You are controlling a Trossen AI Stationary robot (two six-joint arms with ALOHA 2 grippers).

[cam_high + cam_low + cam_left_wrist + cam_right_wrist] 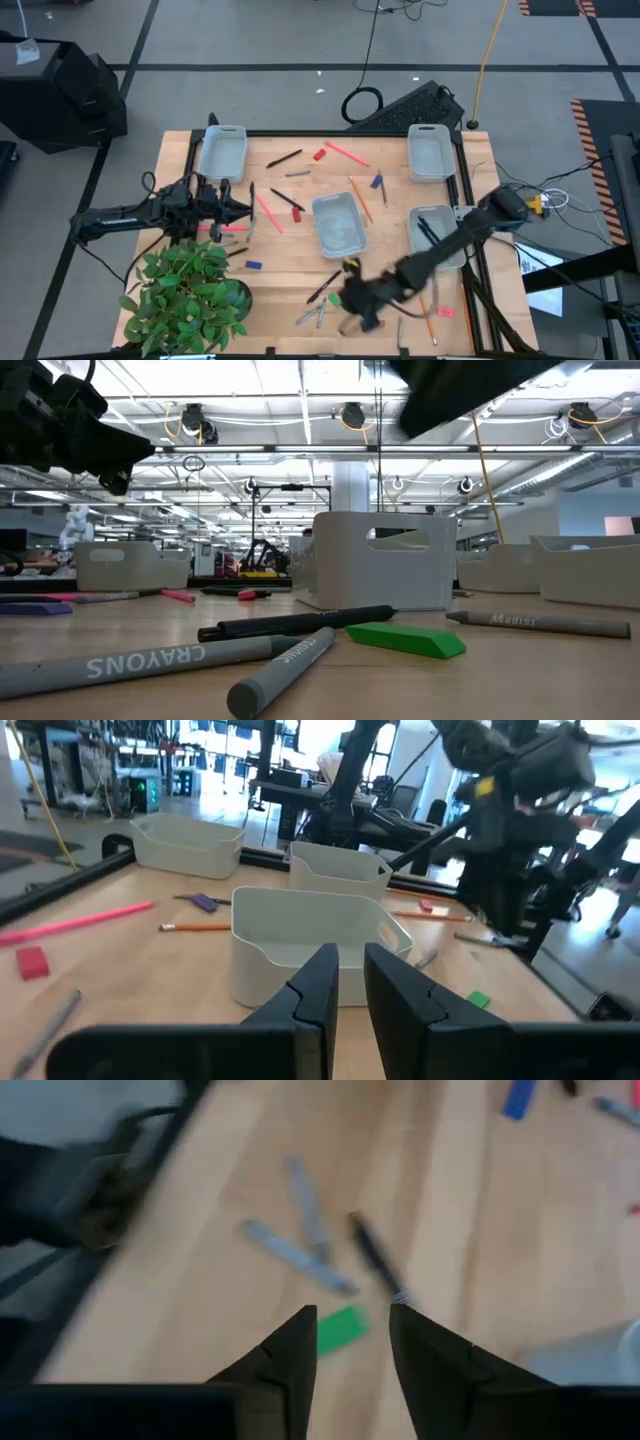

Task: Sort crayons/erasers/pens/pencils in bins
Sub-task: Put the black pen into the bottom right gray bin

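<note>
1 hand (352, 1345), right, open above green eraser (341, 1329).

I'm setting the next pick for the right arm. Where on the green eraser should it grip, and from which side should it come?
Grip the green eraser across its short width, mid-length, coming straight down from above. It lies flat on the table, a low chunky block, so only a top approach fits. The right gripper is open just over it. A black pen and grey crayons lie close, so keep the fingers narrow.
</note>
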